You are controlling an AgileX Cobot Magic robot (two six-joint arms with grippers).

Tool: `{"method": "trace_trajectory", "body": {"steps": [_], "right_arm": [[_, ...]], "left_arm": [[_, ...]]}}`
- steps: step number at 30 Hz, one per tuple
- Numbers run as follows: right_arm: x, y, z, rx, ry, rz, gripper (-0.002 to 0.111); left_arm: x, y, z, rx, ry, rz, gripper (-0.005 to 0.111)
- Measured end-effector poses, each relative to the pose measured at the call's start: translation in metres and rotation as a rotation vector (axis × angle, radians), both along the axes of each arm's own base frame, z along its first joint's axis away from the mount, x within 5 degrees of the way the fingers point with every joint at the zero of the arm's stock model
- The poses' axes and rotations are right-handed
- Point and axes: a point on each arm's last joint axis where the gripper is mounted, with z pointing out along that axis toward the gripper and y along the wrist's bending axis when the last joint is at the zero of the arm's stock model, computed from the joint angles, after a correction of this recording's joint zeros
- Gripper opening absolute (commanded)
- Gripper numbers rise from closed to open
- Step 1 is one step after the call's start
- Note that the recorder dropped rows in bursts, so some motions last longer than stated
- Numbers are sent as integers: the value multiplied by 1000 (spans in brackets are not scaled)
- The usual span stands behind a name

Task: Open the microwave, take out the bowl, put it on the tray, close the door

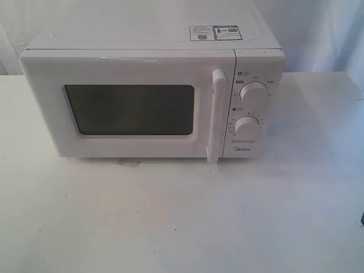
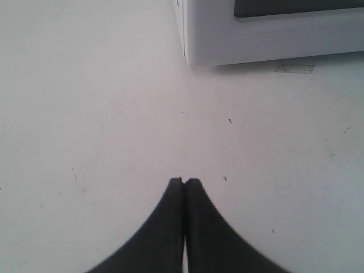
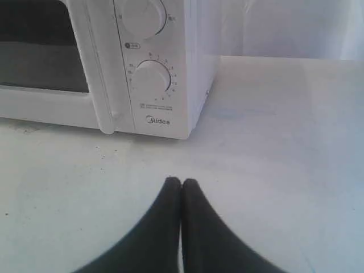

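Both sets of jaws are pressed tight together with nothing between them. The left gripper [image 2: 183, 182] hangs over the bare table [image 2: 85, 114] just off the microwave's [image 1: 153, 40] front left corner. The right gripper [image 3: 181, 181] hangs out front of the control panel side.

The table's white and a bit scuffed. The microwave sits toward its back edge, facing the front edge. The door [image 1: 51, 114] looks fully shut, flush with the body. Its window [image 1: 129, 109] is way too dark to tell what's inside. The handle [image 1: 216, 116] is a vertical white bar on the door's right side. Two round knobs [image 1: 253, 92] are stacked on the panel beside it. Two stickers [image 1: 216, 32] sit on top, on the side nearer the table's right edge.
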Motion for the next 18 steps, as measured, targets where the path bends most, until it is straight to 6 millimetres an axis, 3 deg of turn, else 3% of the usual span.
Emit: {"method": "trace_trajectory", "body": {"steps": [4,7,12,18], "right_arm": [[1,-1,4,4,-50,-13,0],[3,-5,22,35,-247,-61,0],[-5,-15,57,457,-595,-121,0],[-18,-15,88,509,-884,-37,0]], "left_arm": [[0,0,0,0,0,0,0],[0,0,0,0,0,0,0],[0,0,0,0,0,0,0],[0,0,0,0,0,0,0]]}}
